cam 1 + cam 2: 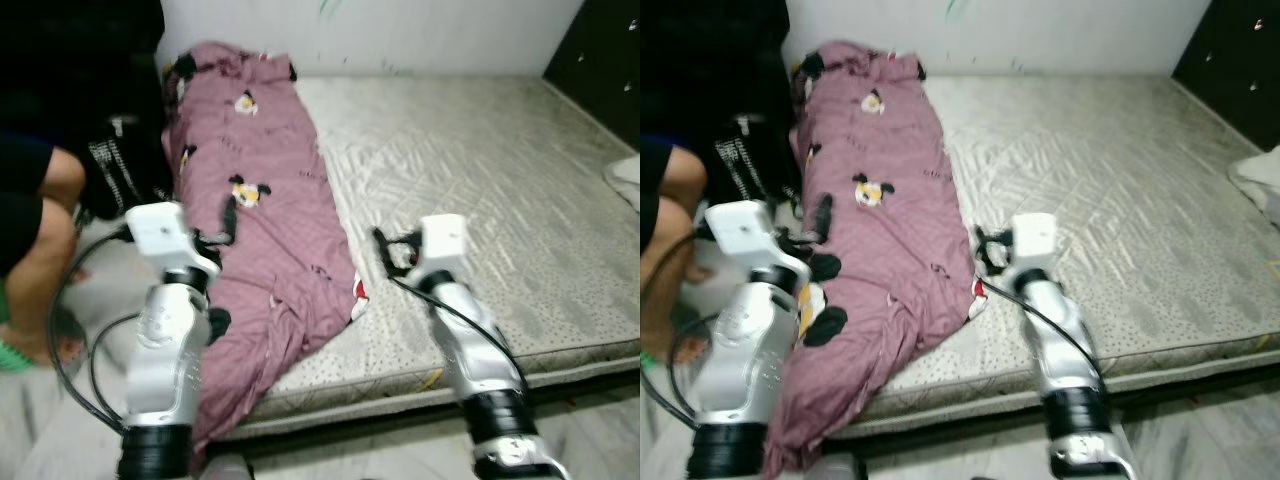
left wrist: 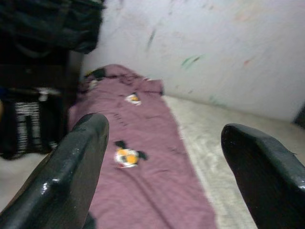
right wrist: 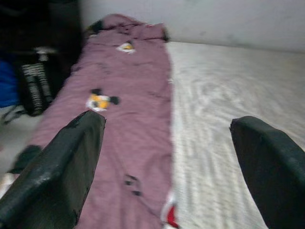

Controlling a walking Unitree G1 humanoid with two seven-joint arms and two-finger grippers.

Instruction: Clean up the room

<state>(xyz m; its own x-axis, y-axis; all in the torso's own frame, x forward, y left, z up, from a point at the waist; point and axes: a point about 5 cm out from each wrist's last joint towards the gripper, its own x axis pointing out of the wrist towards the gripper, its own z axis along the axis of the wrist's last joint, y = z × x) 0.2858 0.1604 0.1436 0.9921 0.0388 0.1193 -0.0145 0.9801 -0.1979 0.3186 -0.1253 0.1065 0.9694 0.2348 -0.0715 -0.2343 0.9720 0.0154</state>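
A mauve cartoon-print blanket point(image 1: 262, 230) lies bunched lengthwise along the left edge of the bare mattress point(image 1: 480, 190), running from the far-left corner by the wall to the near edge, where it droops over toward the floor. The left pincer point(image 2: 162, 157) hovers above the blanket's near part, fingers apart and empty. The right pincer point(image 3: 167, 162) hangs over the mattress just beside the blanket's edge, fingers also apart. A person's bare knee point(image 1: 55, 175), somewhat blurred, shows beyond the left edge.
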